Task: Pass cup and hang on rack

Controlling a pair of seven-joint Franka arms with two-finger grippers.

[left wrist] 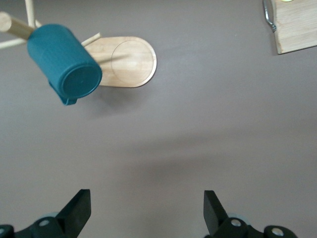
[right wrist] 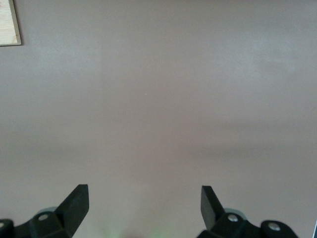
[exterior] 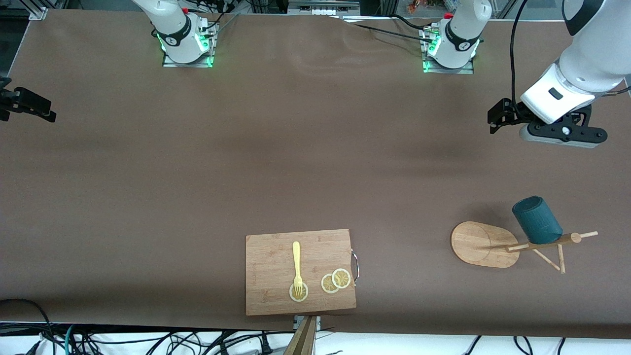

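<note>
The dark teal cup (exterior: 536, 220) hangs on a peg of the light bamboo rack (exterior: 480, 244), which stands near the front camera at the left arm's end of the table. The left wrist view shows the cup (left wrist: 62, 62) bottom-on, against the rack's pole and above its oval base (left wrist: 129, 62). My left gripper (exterior: 497, 117) is open and empty, up in the air over bare table, well apart from the rack; it also shows in the left wrist view (left wrist: 147, 198). My right gripper (exterior: 44, 111) is open and empty over the right arm's end of the table (right wrist: 143, 196).
A rectangular wooden cutting board (exterior: 268, 256) lies near the front edge at mid-table. It carries a yellow fork (exterior: 296, 264) and lemon slices (exterior: 336, 281). Its corner shows in the left wrist view (left wrist: 297, 29) and the right wrist view (right wrist: 7, 22).
</note>
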